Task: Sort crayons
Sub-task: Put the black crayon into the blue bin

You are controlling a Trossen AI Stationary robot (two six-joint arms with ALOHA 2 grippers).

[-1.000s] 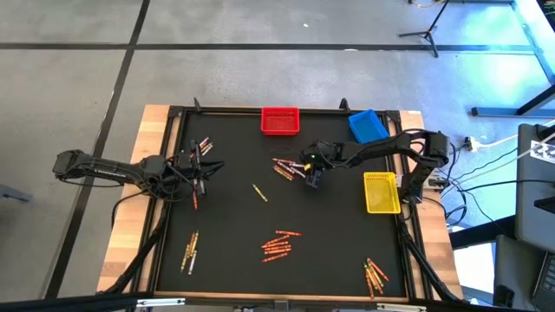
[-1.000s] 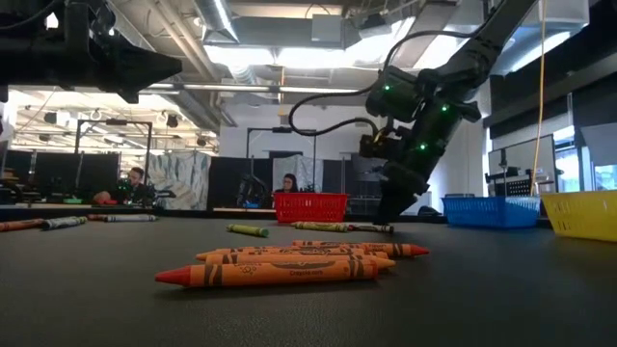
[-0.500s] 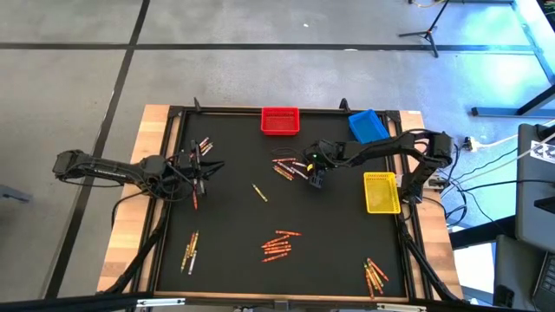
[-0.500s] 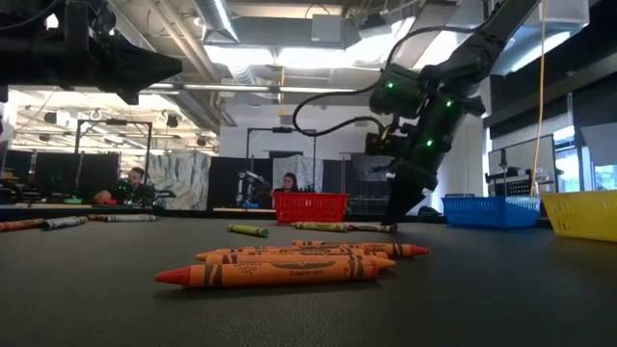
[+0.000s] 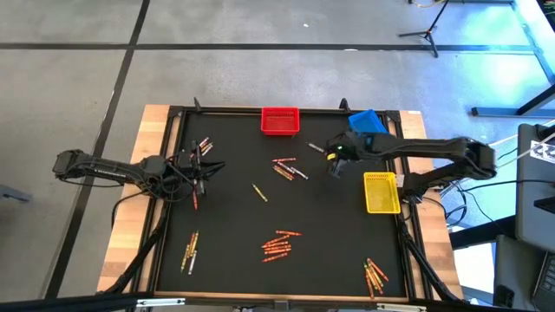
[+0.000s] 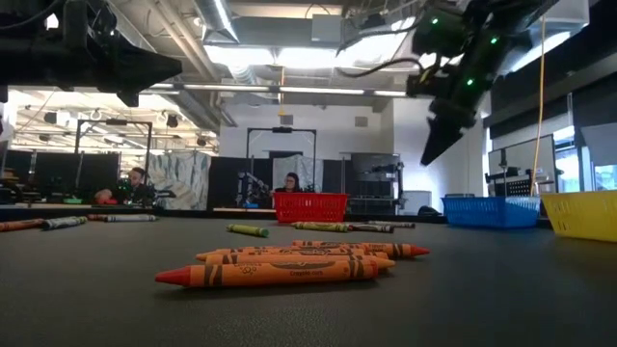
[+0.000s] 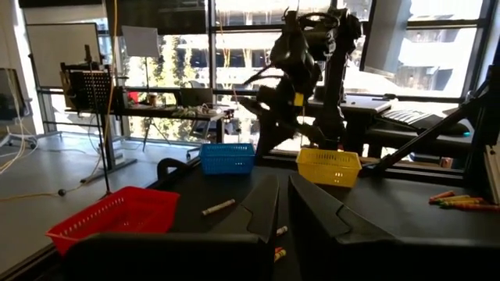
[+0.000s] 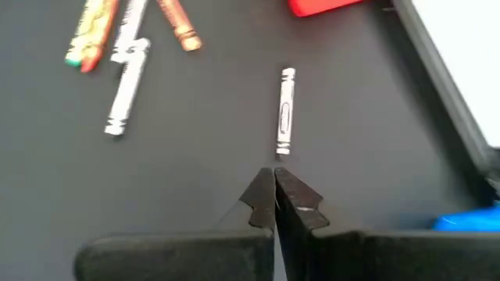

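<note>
Since the earlier frame the right gripper (image 5: 335,167) has lifted off the black mat surface (image 5: 234,234) and swung away from the central cluster toward the blue plastic mesh bin (image 5: 367,125); in the low view it hangs well above the surface. Its jaws are pressed together with nothing visible between them, so the pick appears to have come up empty. Judgement: no crayon has been sorted by this move, and the grasp needs repeating. A pale paper-wrapped crayon (image 8: 285,112) lies flat on the surface just ahead of the closed fingertips, apart from them, its long axis roughly in line with the jaws. In the high view it sits between the red plastic mesh bin (image 5: 279,120) and the right gripper. Other crayons lie in scattered clusters, e.g. orange ones (image 5: 277,245). The left gripper (image 5: 198,172) hovers at the left cluster, jaws nearly together; whether it holds anything I cannot tell.
</note>
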